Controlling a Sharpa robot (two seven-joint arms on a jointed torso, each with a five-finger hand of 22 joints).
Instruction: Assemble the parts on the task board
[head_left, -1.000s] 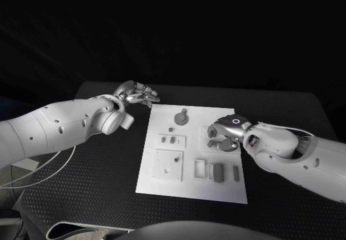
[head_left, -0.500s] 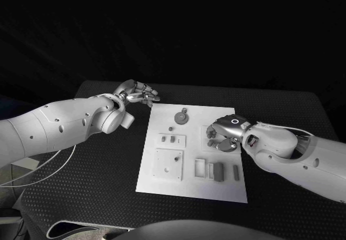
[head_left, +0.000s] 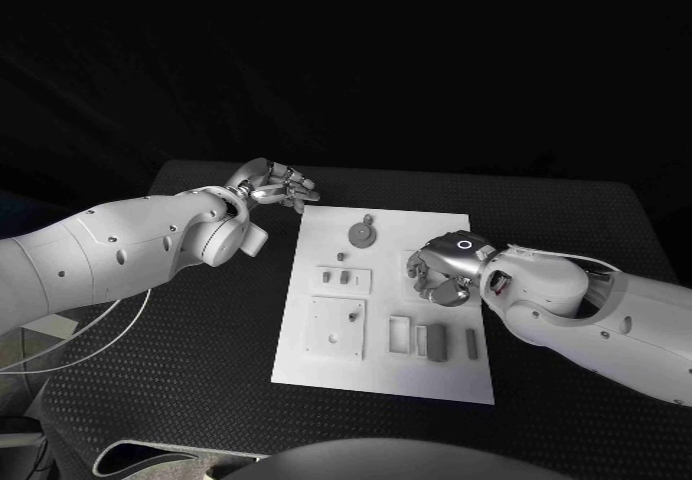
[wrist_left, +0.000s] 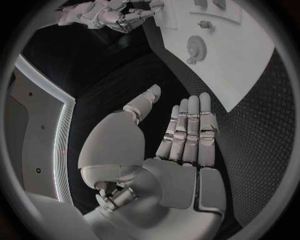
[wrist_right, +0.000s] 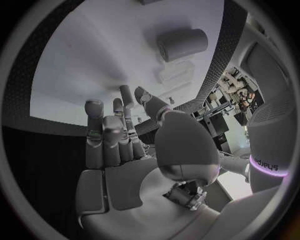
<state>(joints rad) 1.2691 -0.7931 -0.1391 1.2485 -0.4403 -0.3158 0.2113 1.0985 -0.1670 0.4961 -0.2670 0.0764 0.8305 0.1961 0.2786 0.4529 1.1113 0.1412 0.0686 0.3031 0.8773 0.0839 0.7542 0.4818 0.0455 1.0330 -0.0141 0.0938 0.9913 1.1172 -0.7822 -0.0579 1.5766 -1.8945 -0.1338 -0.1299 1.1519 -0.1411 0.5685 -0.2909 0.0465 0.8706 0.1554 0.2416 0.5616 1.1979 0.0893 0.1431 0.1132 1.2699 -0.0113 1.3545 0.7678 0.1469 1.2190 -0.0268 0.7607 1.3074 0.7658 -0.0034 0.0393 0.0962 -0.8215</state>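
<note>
You have a black table (head_left: 202, 340) with the white task board (head_left: 447, 370) lying flat on its middle.

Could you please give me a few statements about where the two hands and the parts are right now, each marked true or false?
1. The left hand hovers off the white board, over the black table. True.
2. The left hand holds a part. False: its fingers are straight and it holds nothing.
3. The right hand is over the board. True.
4. The round gear-like part lies at the board's near edge. False: it lies near the far edge.
5. The right hand's fingers point towards a short cylinder on the board. True.
</note>
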